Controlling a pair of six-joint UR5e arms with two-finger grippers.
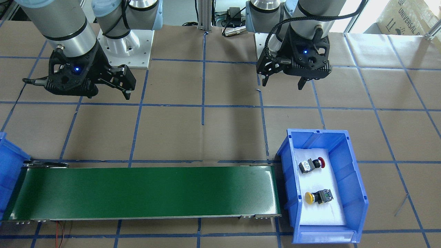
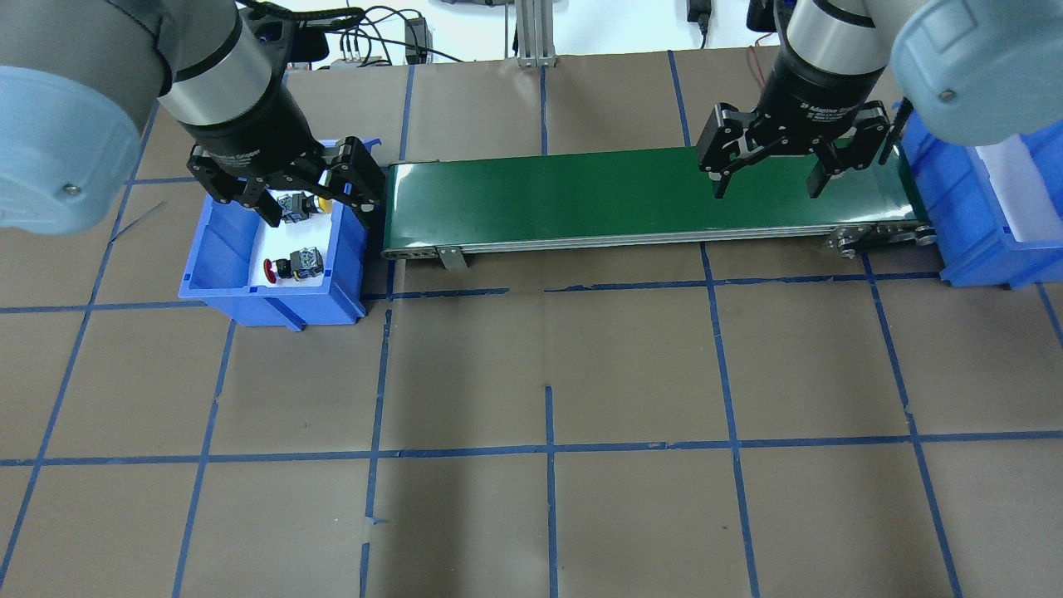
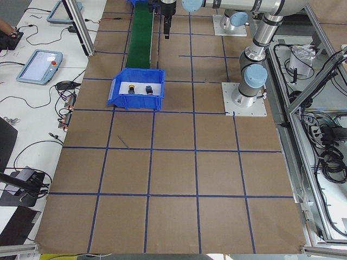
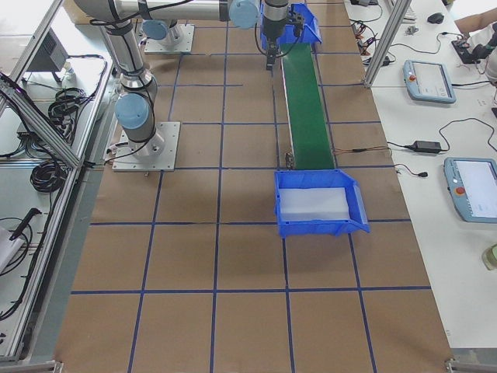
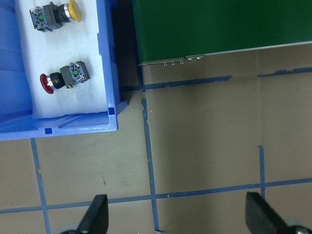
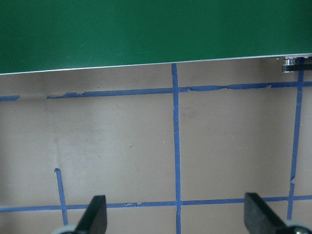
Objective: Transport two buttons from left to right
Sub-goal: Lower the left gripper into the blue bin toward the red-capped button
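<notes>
Two buttons, red (image 1: pixel 311 164) and yellow (image 1: pixel 318 196), await you in the bin (image 1: pixel 351 165) feeding the belt (image 1: pixel 144 191); left claw (image 1: pixel 282 84), right claw (image 2: pixel 767 189) gape empty.

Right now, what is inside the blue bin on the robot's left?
A red button and a yellow button lie apart on white foam; the foam hides the floor of the bin.

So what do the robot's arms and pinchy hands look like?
The left arm and right arm are silver tubes with pale blue joint caps. The left gripper and right gripper are black, each with two jointed fingers and white lettering on the collar. A blue light glows on each wrist, and a black cable loops to the left one.
</notes>
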